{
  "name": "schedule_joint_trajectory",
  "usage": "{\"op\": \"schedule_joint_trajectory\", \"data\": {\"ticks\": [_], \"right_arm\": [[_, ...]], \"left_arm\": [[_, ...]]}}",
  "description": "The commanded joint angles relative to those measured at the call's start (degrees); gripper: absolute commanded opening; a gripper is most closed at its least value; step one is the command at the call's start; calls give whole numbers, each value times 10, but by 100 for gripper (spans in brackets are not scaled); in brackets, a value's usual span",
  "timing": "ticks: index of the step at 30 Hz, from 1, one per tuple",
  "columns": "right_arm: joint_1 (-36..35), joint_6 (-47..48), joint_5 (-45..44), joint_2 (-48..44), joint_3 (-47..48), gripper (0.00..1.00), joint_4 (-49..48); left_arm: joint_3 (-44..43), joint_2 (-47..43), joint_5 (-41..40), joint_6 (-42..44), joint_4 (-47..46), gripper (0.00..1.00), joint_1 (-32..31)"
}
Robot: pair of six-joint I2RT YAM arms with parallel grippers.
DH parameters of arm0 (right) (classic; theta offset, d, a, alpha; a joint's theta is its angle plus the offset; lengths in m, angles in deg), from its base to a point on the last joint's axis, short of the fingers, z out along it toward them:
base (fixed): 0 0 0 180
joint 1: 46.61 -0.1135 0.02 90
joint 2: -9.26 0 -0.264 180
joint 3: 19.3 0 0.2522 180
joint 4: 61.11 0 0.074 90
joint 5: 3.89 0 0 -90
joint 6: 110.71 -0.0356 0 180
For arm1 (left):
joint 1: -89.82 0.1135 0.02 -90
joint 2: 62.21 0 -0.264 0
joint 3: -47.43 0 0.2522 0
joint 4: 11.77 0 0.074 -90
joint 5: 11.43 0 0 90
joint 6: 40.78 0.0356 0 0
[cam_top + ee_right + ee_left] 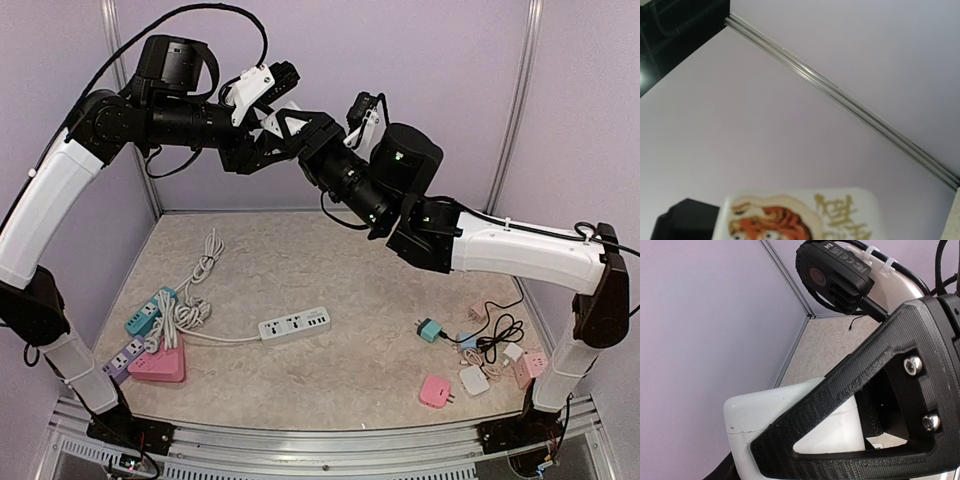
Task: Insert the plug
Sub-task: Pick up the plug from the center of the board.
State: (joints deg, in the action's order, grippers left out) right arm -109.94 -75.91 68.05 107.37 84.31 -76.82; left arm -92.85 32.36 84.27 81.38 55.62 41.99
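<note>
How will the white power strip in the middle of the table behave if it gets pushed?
The strip looks rigid and lies flat, so it should slide rather than tip. Its cord runs left toward a loose coil, so it would probably drag and swing the strip around instead of letting it travel straight.
</note>
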Motion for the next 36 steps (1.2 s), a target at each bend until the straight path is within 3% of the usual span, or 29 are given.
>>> {"op": "schedule_joint_trajectory", "data": {"ticks": [1,2,3,7,8,9,14,21,27,34,36], "right_arm": [[-6,10,38,0,19,0,31],[-4,18,42,-3,21,0,44],[-2,25,49,-5,24,10,55],[21,58,106,-28,15,79,98],[29,62,121,-37,8,92,108],[38,66,134,-48,1,99,121],[88,126,235,-97,-8,100,227],[113,236,399,-52,138,100,527],[118,224,433,-21,149,100,547],[124,186,505,17,148,99,488],[124,172,536,30,147,95,470]], "left_arm": [[10,-1,16,25,8,0,5],[12,-4,19,27,12,0,5],[13,-5,23,30,17,0,6],[19,-16,46,45,41,0,11],[22,-18,49,51,48,0,13],[25,-22,52,58,57,0,14],[40,-35,61,109,108,0,14],[49,-42,61,132,130,0,8],[46,-39,63,132,131,0,1],[47,-39,63,132,133,0,-5],[46,-38,61,132,131,0,-5]]}}
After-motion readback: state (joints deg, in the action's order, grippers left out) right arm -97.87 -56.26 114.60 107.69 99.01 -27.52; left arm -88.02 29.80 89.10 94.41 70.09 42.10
